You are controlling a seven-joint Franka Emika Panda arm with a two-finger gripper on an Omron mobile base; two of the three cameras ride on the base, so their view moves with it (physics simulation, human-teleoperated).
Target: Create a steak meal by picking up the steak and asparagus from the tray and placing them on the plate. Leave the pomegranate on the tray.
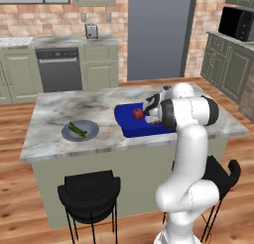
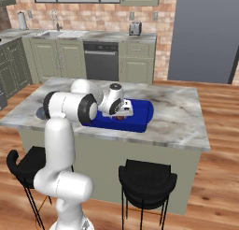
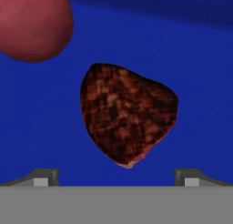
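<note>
One steak [image 3: 128,114] centre of hand view, flat on tray [image 3: 200,73], between spread fingertips [image 3: 45,177], untouched; gripper [image 3: 116,180] released. One pomegranate [image 3: 32,22] upper left, near steak. One asparagus bundle [image 1: 77,129] on one plate [image 1: 89,135], left of tray [image 1: 124,120] on counter [image 1: 59,109]

Steak [image 3: 127,114] and pomegranate [image 3: 32,22] on tray [image 3: 41,123]; asparagus [image 1: 77,129] on plate [image 1: 90,134].
</note>
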